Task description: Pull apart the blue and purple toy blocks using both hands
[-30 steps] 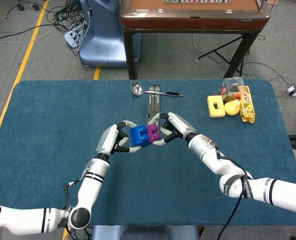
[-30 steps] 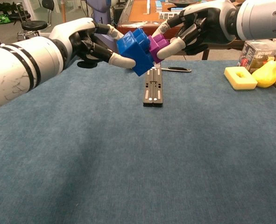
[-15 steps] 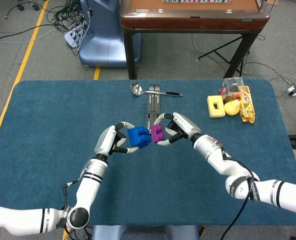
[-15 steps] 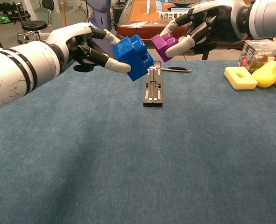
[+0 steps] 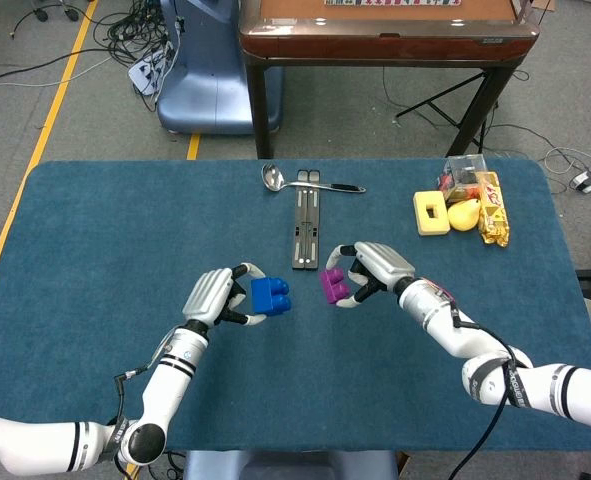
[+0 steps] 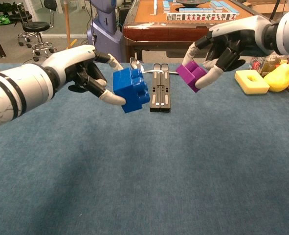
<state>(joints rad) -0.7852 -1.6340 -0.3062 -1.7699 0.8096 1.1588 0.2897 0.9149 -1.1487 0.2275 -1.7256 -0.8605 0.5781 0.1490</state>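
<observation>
The blue block (image 5: 270, 296) (image 6: 131, 89) and the purple block (image 5: 334, 286) (image 6: 191, 75) are apart, with a gap between them. My left hand (image 5: 215, 295) (image 6: 83, 66) grips the blue block from its left side. My right hand (image 5: 378, 267) (image 6: 228, 43) holds the purple block between thumb and fingers. Both blocks hang above the blue table cloth (image 5: 95, 250), the blue one a little lower in the chest view.
A black folded bar (image 5: 304, 230) (image 6: 160, 94) lies between and behind the hands, with a metal spoon (image 5: 305, 181) lying across its far end. At the back right sit a yellow foam block (image 5: 431, 212) (image 6: 252, 81), a yellow fruit (image 5: 464, 214) and snack packets (image 5: 492, 207).
The two blocks, joined a second ago, have come apart. Both hands moved outward and down toward the table, widening the gap.
</observation>
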